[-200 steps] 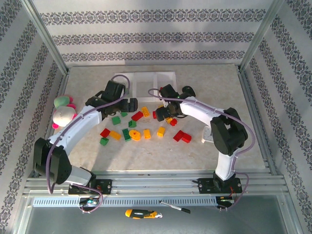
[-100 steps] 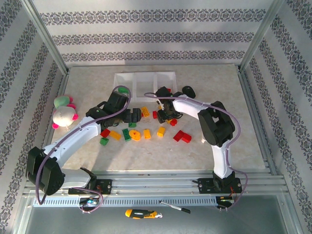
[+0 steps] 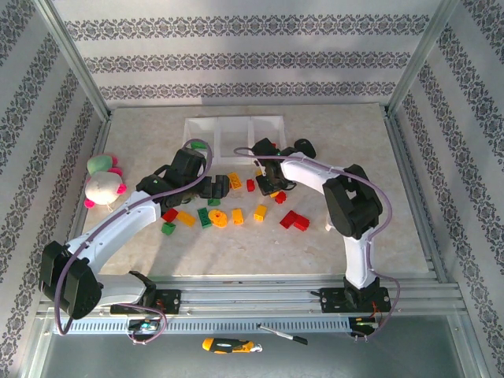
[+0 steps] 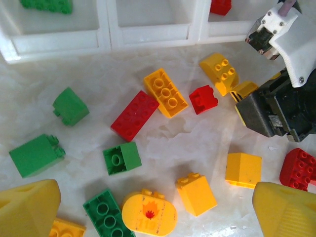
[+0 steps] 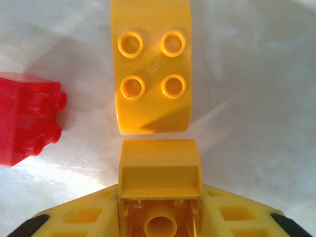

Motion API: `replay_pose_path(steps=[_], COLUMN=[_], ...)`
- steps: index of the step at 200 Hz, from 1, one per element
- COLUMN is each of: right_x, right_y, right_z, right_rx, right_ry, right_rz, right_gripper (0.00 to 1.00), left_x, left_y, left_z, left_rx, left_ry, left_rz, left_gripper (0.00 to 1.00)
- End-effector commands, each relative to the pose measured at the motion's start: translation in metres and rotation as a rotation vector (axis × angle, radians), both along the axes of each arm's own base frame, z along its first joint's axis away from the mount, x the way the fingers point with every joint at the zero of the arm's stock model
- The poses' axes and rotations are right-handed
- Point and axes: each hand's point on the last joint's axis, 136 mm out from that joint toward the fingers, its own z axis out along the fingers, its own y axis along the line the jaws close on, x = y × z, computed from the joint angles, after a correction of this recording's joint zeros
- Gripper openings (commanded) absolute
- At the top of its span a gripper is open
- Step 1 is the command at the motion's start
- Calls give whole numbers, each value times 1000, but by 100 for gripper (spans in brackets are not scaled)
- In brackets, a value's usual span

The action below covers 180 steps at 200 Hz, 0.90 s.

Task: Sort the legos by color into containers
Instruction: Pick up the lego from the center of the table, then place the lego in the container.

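Yellow brick [image 5: 159, 173] pinched in the right gripper [image 5: 159, 207]; rounded yellow brick [image 5: 152, 69] just beside it could get dragged on lifting; left gripper [image 4: 158, 207] hangs spread wide.

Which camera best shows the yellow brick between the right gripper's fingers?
Right wrist: the yellow brick sits close up in the right gripper, hollow underside showing. Left wrist catches one corner beside that gripper; top external leaves it too small to judge.
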Motion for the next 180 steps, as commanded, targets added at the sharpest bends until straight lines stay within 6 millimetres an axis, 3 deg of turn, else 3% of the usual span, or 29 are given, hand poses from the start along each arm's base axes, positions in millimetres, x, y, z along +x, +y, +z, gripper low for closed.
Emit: replay_pose_path(steps=[1, 39, 89, 129, 180], right_x=[5, 23, 82, 127, 173], right_y=[2, 22, 54, 82, 107], right_z=[39, 81, 118, 125, 116], right_rx=[60, 150, 263, 334, 305], right_ry=[-74, -201, -380, -472, -572], right_rz=[-28, -24, -72, -97, -90], right_gripper=[35, 33, 33, 30, 30], left_x=[3, -4, 1, 2, 0], left_y=[-11, -28, -28, -20, -11], left_z=[21, 28, 33, 27, 21], left_rx=[3, -10, -36, 7, 32], left_ry=[-133, -227, -348, -363, -355], left_rz=[-111, -274, -266, -245, -209], left_gripper=[99, 99, 99, 99, 100])
